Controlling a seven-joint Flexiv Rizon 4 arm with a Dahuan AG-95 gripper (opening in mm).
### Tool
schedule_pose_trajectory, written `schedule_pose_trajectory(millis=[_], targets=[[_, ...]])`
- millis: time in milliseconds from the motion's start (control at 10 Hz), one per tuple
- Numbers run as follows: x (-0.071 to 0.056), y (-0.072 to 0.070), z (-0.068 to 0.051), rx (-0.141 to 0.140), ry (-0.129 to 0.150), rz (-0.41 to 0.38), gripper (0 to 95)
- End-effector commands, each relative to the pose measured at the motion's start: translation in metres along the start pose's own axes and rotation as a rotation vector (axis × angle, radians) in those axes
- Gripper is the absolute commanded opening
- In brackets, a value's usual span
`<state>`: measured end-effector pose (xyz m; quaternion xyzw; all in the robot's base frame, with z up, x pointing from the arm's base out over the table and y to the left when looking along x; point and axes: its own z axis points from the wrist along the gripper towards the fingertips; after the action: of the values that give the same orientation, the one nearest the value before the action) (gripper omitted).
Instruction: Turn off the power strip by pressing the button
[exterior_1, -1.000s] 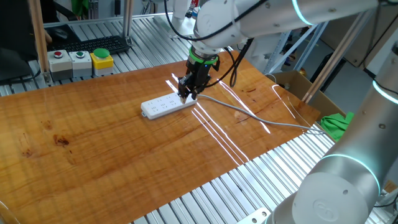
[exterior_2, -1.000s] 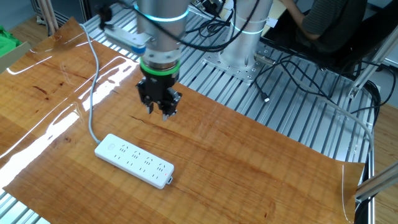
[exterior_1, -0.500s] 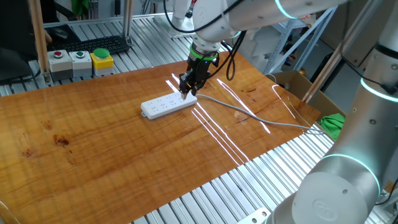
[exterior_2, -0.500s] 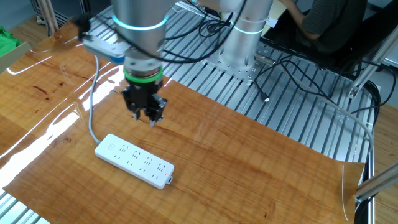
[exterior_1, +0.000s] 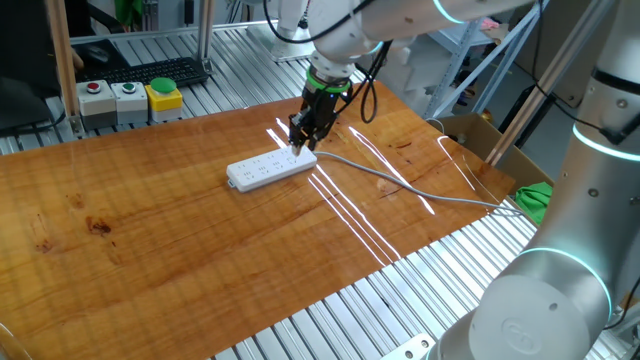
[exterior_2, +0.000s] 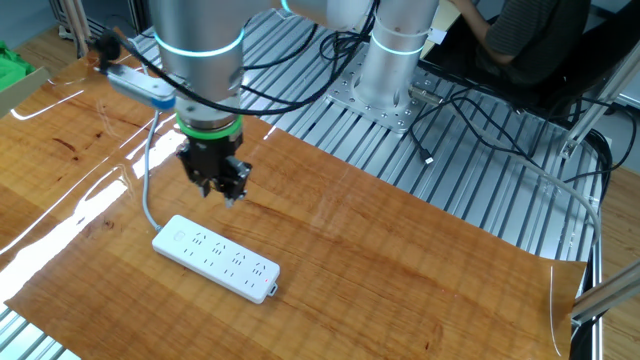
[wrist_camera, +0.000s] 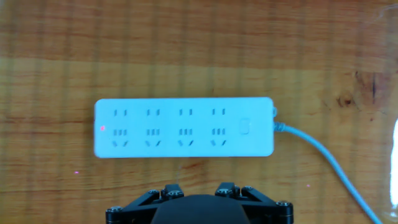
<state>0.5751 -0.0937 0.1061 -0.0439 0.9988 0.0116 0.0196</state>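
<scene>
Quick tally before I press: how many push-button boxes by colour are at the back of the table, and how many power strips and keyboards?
Red push-button box: 1
Green push-button box in grey: 1
Green button in yellow case: 1
White power strip: 1
Black keyboard: 1
Total: 5

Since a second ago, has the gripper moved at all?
Yes. In the other fixed view the gripper has slid left over the table, toward the cabled end of the power strip, which lies where it was.
</scene>
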Motion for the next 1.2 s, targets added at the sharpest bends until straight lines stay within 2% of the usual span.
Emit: schedule_pose_trajectory(millis=[100, 400, 500, 800, 1000, 1200], targets=[[-0.006, -0.006, 0.0, -0.008, 0.013, -0.003, 38.0], [-0.019, -0.022, 0.002, -0.011, 0.015, -0.009, 38.0], [-0.021, -0.024, 0.003, -0.021, 0.014, -0.005, 38.0], [-0.029, -0.033, 0.007, -0.025, 0.011, -0.013, 38.0], [-0.037, -0.042, 0.014, -0.04, 0.006, -0.02, 38.0], [-0.034, -0.044, 0.026, -0.04, -0.012, -0.006, 38.0]])
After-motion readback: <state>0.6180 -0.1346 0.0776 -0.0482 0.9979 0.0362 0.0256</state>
